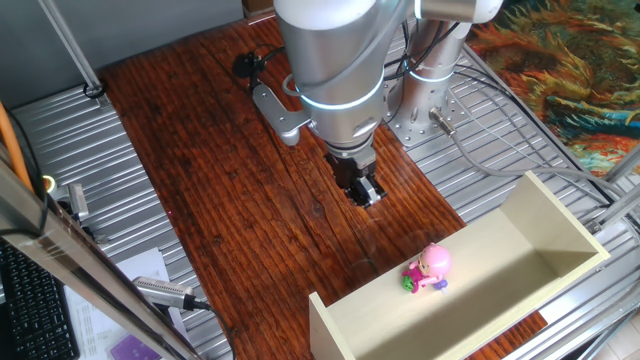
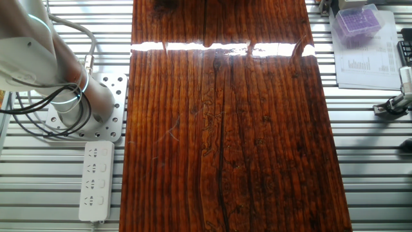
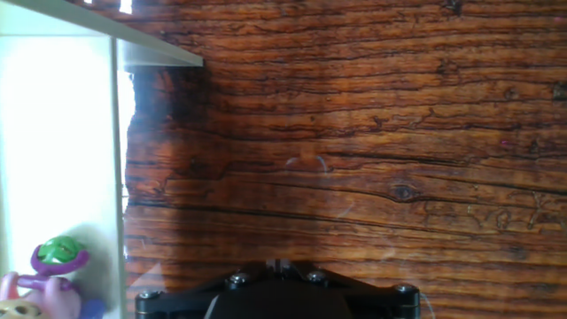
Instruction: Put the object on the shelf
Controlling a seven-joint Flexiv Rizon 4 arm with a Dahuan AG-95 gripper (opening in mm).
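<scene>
Pink toy (image 1: 428, 268) lies on cream shelf (image 1: 520, 250) panel, near its long edge, at 5 o'clock from gripper (image 1: 366, 194). Gripper hangs above wooden bench (image 1: 220, 180), apart from toy, holding nothing; jaws shut. Hand view: toy (image 3: 49, 270) at 8 o'clock.

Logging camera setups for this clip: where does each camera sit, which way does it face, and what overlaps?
One fixed view: high, facing the arm's front; shows gripper, toy on the shelf.
The other fixed view: overhead, straight down on the wooden table; only the arm's base shows.
Hand view: looks down past the gripper's body.
Shared: wood table in all; toy and shelf in two.
</scene>
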